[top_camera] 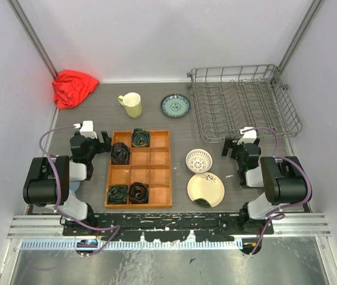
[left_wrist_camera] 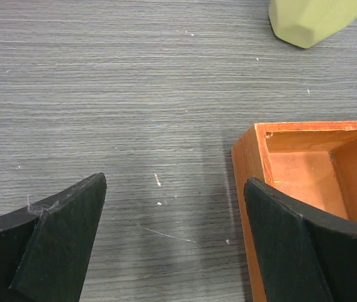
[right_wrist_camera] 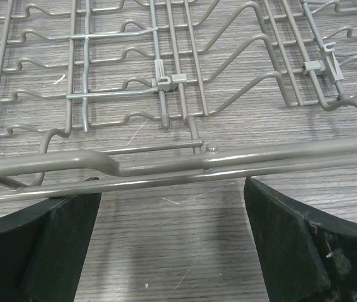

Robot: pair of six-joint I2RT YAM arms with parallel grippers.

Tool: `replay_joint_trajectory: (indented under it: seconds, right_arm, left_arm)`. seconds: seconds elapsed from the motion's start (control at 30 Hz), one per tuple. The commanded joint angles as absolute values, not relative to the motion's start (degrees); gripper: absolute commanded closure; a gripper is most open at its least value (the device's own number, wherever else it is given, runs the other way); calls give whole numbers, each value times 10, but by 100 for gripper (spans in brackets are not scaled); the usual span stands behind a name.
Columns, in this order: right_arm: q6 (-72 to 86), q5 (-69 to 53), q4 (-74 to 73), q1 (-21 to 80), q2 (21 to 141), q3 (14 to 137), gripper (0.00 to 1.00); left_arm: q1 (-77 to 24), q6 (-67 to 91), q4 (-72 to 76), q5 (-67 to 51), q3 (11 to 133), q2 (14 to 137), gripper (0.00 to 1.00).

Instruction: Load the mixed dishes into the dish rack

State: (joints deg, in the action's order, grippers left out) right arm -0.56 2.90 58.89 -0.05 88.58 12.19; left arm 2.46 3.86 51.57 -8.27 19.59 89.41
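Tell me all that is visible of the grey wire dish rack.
The dish rack is a rectangular basket of grey metal wire with raised sides and rows of upright tines. Small clips join some wires. It stands flat on the grey table, far right, holding no dishes. The open right gripper hangs at its near rail; contact cannot be judged.

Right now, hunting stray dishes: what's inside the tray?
Four dark bundles, one per compartment; the tray otherwise shows bare wood. Anything under the bundles is hidden.
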Motion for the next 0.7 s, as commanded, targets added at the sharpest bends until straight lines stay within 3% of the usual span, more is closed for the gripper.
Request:
replay_joint_trajectory:
  seconds: [0.0, 0.37, 0.67]
  right_arm:
    - [0, 31, 660, 1, 878, 137, 0]
    - [1, 32, 667, 1, 869, 130, 0]
    - [52, 99, 391, 1, 708, 190, 0]
  left_arm:
    - [23, 33, 531, -84, 208, 887, 2]
    - [22, 35, 588, -81, 172, 864, 2]
    - [23, 77, 339, -74, 216, 689, 2]
